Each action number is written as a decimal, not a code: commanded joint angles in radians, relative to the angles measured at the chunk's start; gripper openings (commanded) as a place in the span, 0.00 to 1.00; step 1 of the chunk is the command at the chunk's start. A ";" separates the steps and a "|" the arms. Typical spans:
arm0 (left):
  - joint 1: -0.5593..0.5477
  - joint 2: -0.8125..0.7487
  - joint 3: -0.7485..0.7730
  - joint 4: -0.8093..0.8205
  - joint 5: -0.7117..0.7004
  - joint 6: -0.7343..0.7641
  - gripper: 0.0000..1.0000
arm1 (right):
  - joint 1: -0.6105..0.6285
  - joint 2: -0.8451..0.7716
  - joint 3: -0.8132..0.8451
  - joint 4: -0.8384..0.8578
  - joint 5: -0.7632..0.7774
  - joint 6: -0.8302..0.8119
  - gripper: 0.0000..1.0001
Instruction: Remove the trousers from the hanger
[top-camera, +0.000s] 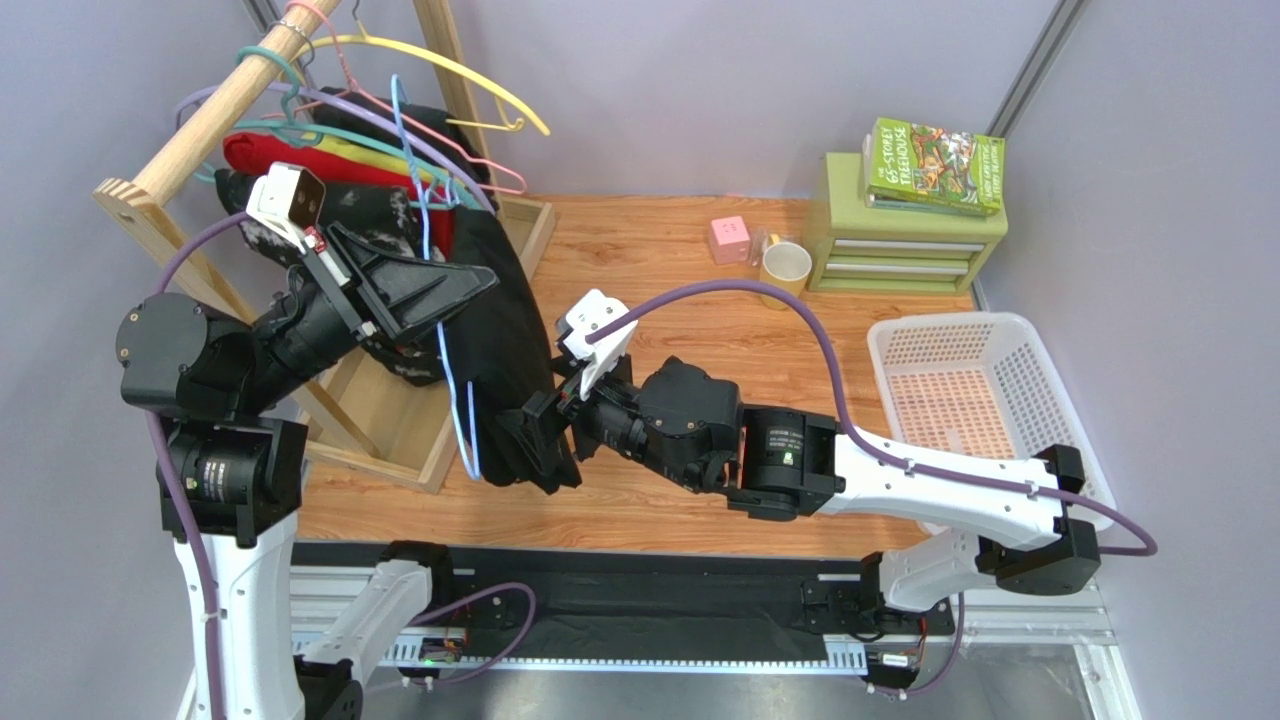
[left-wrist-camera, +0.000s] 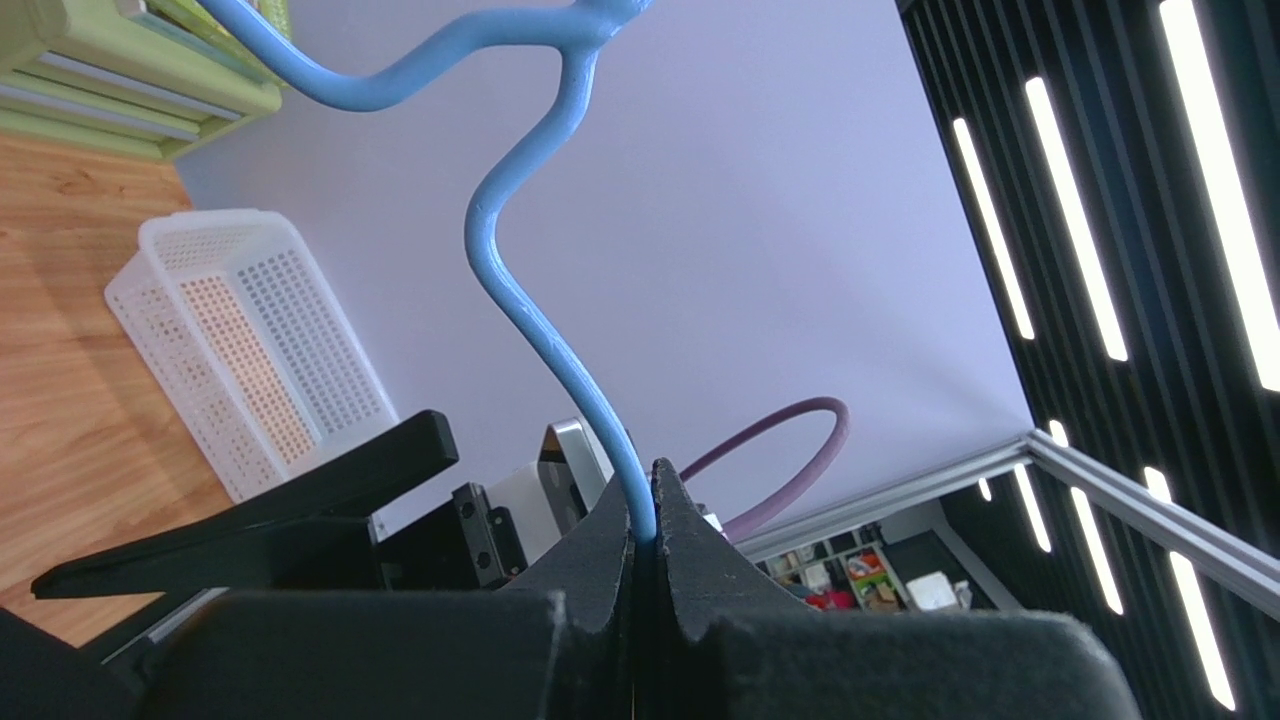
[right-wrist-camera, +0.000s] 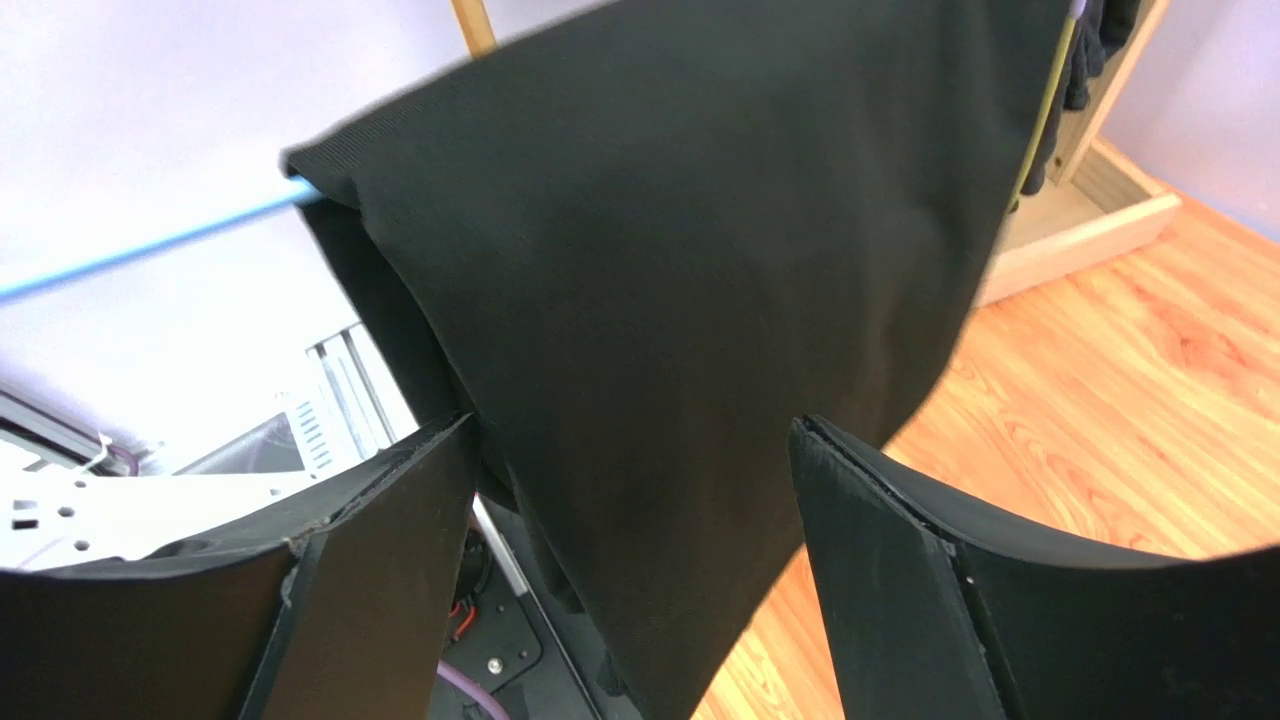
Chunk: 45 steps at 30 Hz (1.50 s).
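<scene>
The left fingers (left-wrist-camera: 646, 503) are clenched on the thin wire of the hanger (left-wrist-camera: 519, 300) just below its hook, with no gap between them in the left wrist view. From above, that gripper holds the hanger out in front of the wooden rack (top-camera: 211, 105), its slim blue frame (top-camera: 451, 375) running from the grip toward the near edge of the surface.

The trousers (top-camera: 504, 323) are draped over the hanger and hang as a long black fold on its right side, so the cloth's long axis follows the frame.

The right fingers (right-wrist-camera: 376, 555) are released and spread wide. The right wrist view shows the black fold (right-wrist-camera: 706, 300) dropping straight into the gap between them, while the blue bar (right-wrist-camera: 181, 240) shows off to the left behind the fabric. I cannot tell whether either pad is touching the cloth yet. From above, the right gripper (top-camera: 534, 435) sits at the near, lower end of the trousers, much closer to them than the left one, which is busy with the hanger.

So the move turns on one thing — the fabric lies between the open right fingers, not beside them. They probably only need to close on the fold and draw it away from the bar, rightward and off the frame, while the left arm keeps the hanger fixed. Grabbing the blue wire with the cloth looks like the main risk.
</scene>
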 joint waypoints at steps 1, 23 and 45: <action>0.006 0.001 0.060 0.141 0.031 -0.018 0.00 | 0.007 0.008 0.049 0.084 0.022 -0.030 0.80; 0.006 0.005 0.075 0.196 0.057 -0.068 0.00 | 0.005 0.113 0.084 0.256 0.201 -0.178 0.77; 0.006 -0.021 0.046 0.150 0.088 -0.038 0.00 | -0.001 0.188 0.231 0.319 0.322 -0.366 0.00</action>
